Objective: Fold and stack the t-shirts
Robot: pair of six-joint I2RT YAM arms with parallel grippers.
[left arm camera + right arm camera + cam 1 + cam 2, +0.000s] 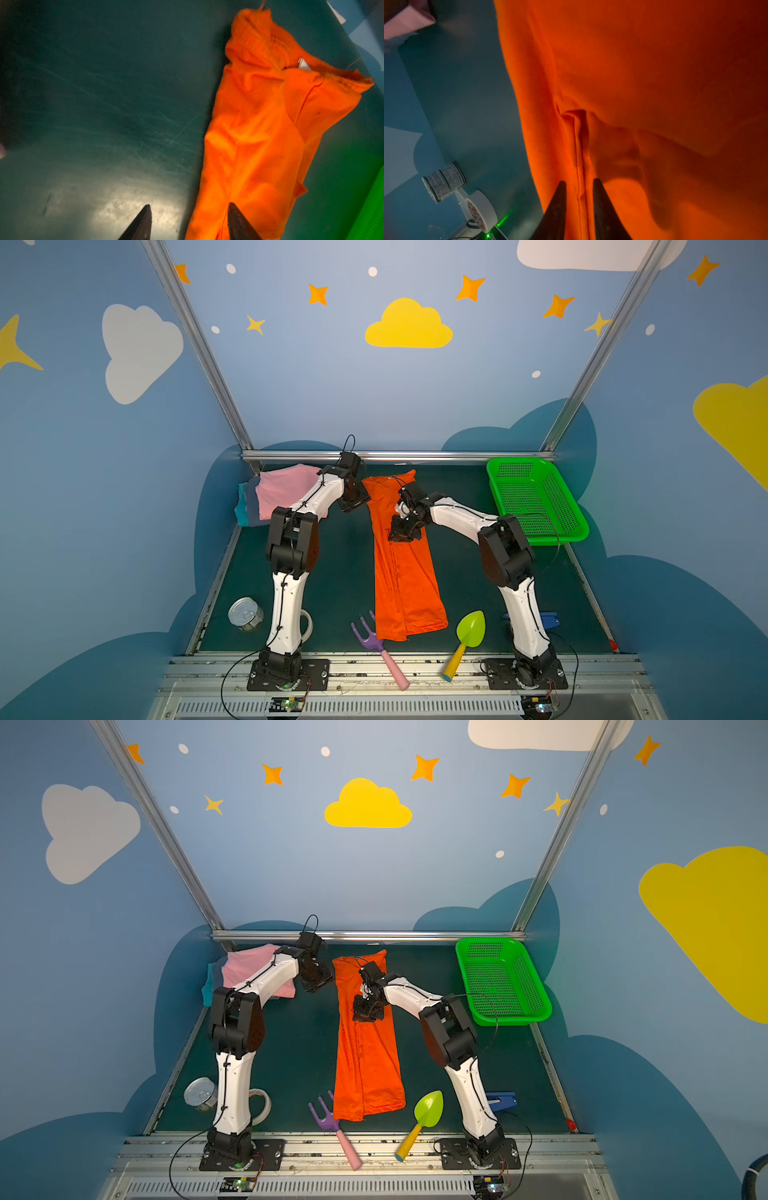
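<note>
Soft orange t-shirt (pixel 405 572) lies wrinkled, folded long. Left gripper (pixel 189 204) gapes empty; wrist view shows right gripper (pixel 579 180) barely parted astride a hem (pixel 580 162), grip unclear.

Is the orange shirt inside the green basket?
No, the bright orange cloth t-shirt lies stretched out on the dark green table, apart from the green perforated plastic basket.

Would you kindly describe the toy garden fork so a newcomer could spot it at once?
Start at the long orange t-shirt in the middle. At its front left corner lies the toy fork: purple prongs, pink handle, unlike the green-bladed trowel.
</note>
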